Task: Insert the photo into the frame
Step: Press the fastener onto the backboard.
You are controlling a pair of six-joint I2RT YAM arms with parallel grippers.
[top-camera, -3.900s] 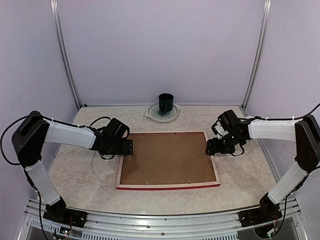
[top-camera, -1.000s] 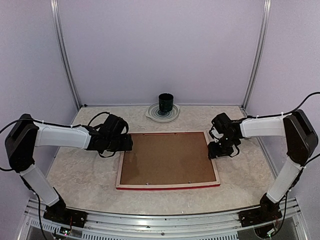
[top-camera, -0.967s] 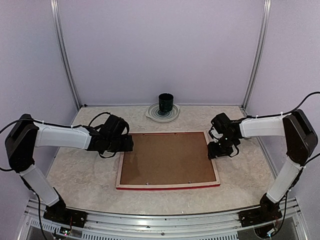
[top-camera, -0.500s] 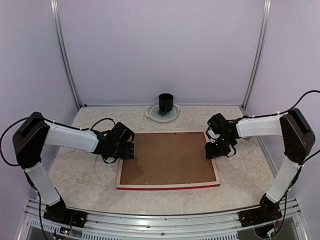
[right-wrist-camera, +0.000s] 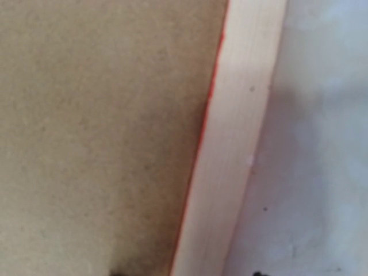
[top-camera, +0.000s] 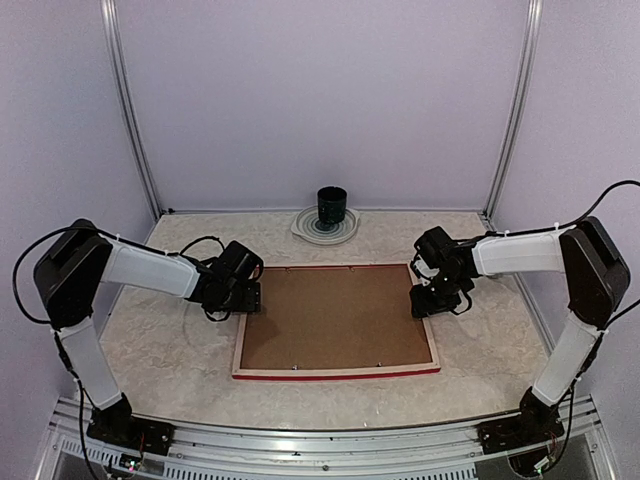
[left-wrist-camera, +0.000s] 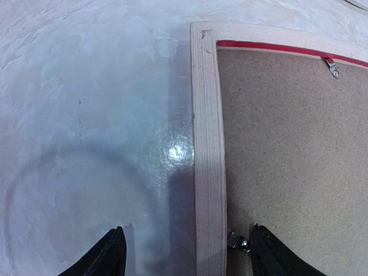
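The frame [top-camera: 240, 346] lies face down on the table, pale wood back up, with red showing along its edges. A brown backing board [top-camera: 335, 315] fills it, and the photo is hidden. My left gripper [top-camera: 254, 298] is open at the frame's left rail. In the left wrist view its gripper [left-wrist-camera: 190, 256] straddles the wood rail [left-wrist-camera: 208, 144], one fingertip [left-wrist-camera: 270, 256] beside a metal tab [left-wrist-camera: 237, 241] on the board. My right gripper [top-camera: 421, 300] is open low over the right rail [right-wrist-camera: 241, 115]. Only its dark fingertips show, on either side of that rail.
A dark cup [top-camera: 332, 207] stands on a pale plate [top-camera: 305, 229] at the back of the table, behind the frame. Metal posts and purple walls close the workspace on three sides. Another metal tab [left-wrist-camera: 331, 66] sits near the board's far edge.
My left gripper has shifted a little nearer along the left rail and its jaws stand narrower. My right gripper has edged lower over the right rail. The frame has not moved.
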